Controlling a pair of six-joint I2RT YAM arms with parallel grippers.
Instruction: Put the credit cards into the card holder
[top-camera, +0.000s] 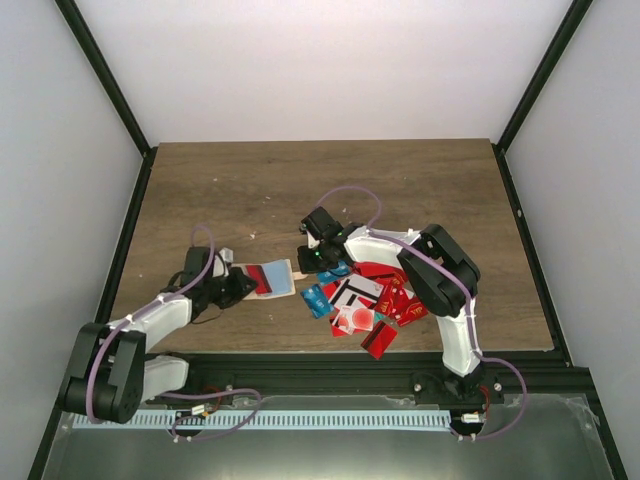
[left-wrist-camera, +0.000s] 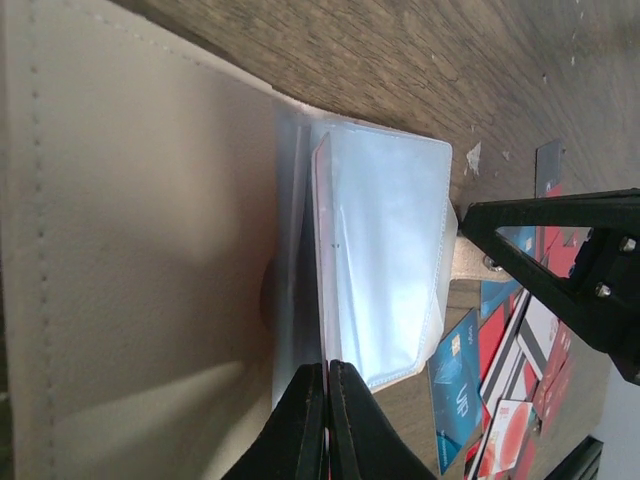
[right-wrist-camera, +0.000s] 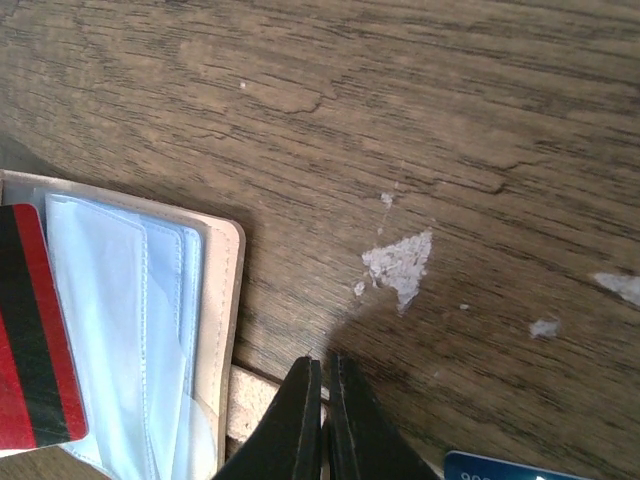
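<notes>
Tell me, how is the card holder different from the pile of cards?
The card holder is one beige thing, lying open with clear pockets showing; the credit cards are many, mostly red with some blue and white. In the top view the card holder lies spread flat further left, while the credit cards are heaped over each other further right. Both rest on the wooden table.

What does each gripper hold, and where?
Both shut: left gripper holding a red card over the pockets of the card holder, right gripper at its snap tab; true pinching there cannot be told.
</notes>
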